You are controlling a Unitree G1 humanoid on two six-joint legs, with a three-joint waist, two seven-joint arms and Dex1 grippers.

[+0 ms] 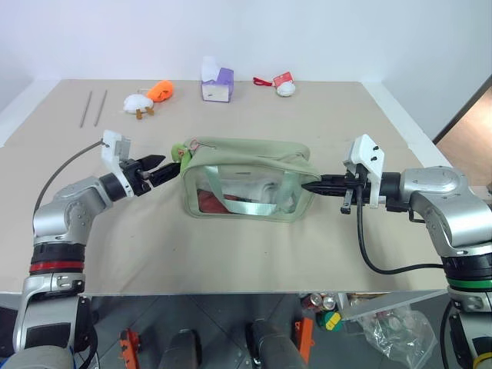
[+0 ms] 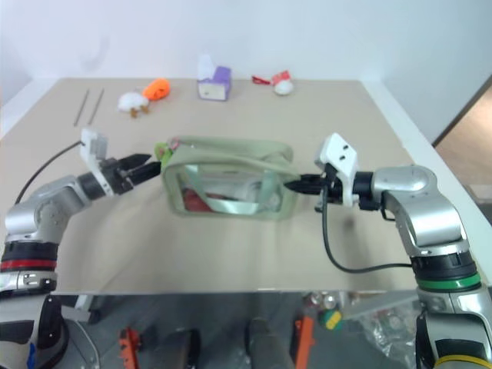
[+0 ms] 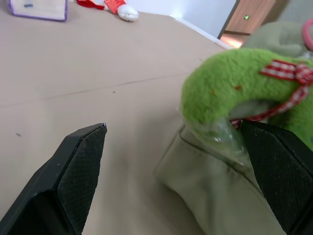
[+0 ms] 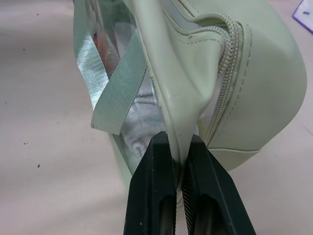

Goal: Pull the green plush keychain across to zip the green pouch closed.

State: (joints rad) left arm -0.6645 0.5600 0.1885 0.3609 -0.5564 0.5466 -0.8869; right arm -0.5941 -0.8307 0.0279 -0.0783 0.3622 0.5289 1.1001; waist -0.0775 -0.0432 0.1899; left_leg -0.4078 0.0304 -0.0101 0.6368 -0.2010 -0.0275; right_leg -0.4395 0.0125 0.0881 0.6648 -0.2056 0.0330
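Note:
The green pouch point(image 1: 246, 181) lies mid-table, its clear window showing red and white items, its zipper point(image 4: 226, 73) running along the top. The green plush keychain point(image 1: 179, 151) hangs at the pouch's left end by a pink ring. My left gripper point(image 1: 163, 167) is open at that end. In the left wrist view the plush point(image 3: 230, 88) sits between the wide-apart fingers point(image 3: 80, 166), close to one of them and not clamped. My right gripper point(image 1: 311, 185) is shut on the pouch's right end, pinching a fold of its fabric point(image 4: 178, 132).
At the back of the table are an orange plush toy point(image 1: 162, 91), a white plush toy point(image 1: 138, 102), a purple and white box point(image 1: 217, 84) and a white toy with a red strap point(image 1: 283, 84). Two thin rods point(image 1: 93, 108) lie at back left.

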